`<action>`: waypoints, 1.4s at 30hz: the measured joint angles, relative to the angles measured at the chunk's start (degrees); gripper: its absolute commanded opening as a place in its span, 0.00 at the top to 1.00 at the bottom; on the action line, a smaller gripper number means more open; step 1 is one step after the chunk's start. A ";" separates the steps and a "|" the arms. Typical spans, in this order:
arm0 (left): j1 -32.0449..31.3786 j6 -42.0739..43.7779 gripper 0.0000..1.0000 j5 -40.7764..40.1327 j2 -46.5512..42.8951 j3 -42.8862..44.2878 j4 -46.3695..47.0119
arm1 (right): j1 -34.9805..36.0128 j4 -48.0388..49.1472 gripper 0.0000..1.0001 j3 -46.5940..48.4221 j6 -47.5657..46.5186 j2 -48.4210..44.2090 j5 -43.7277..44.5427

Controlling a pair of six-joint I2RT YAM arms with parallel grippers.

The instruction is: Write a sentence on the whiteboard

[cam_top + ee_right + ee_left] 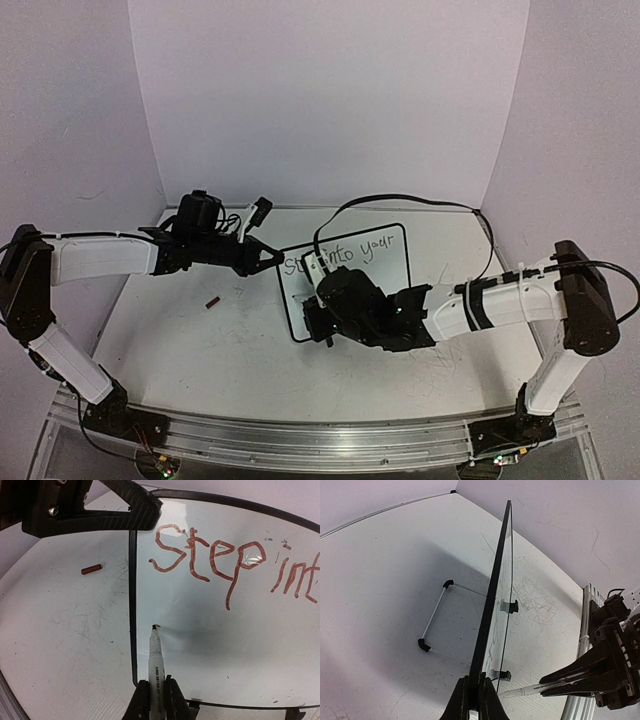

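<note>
One whiteboard [392, 272] stood propped on the worktop [200, 350], with one marker [155, 655] and two grippers at it. Two black feet [513, 606] showed on the whiteboard's writing side. A single small red-brown cylinder [212, 301] lay left of the whiteboard, well apart from it. From above, the right arm [470, 305] hid the whiteboard's lower part. The left gripper [268, 256] was clamped on the whiteboard's left edge. The right gripper [155, 696] was closed on the marker, whose tip met the whiteboard below the first word, near the left frame. The sentence [220, 560], in red-brown strokes, read "step into your" along the whiteboard's top.
</note>
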 measured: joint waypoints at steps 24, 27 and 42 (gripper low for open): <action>0.00 0.00 1.00 0.03 0.00 0.00 0.00 | 1.92 -0.63 1.00 -3.43 4.71 0.78 -0.26; 0.00 0.00 1.00 0.03 0.00 0.00 0.00 | 1.92 -0.76 1.00 -3.43 4.71 0.79 -0.16; 0.00 0.02 1.00 0.03 0.00 0.00 0.00 | 1.90 -0.64 1.00 -0.23 2.44 0.11 1.85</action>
